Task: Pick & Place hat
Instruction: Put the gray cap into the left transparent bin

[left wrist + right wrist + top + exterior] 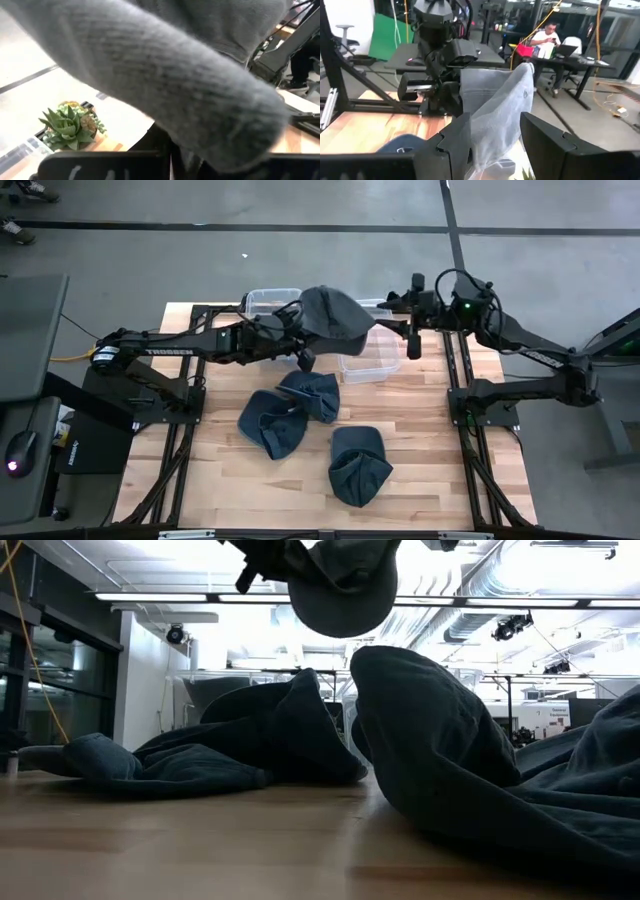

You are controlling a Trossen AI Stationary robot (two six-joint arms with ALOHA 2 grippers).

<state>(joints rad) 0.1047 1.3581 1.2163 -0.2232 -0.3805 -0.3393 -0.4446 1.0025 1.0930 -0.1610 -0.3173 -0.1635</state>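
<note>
Left pincer [300, 340] pinches a grey hat [333, 318], holding it aloft above the counter [430, 470], over the near edge of a clear plastic bin [366, 356]. Right pincer [412, 330] hovers just beside the hat with its fingers spread. A second clear bin [266, 301] sits behind the left arm; I cannot tell what either bin holds. Three more dark hats [310, 425] lie on the counter.
</note>
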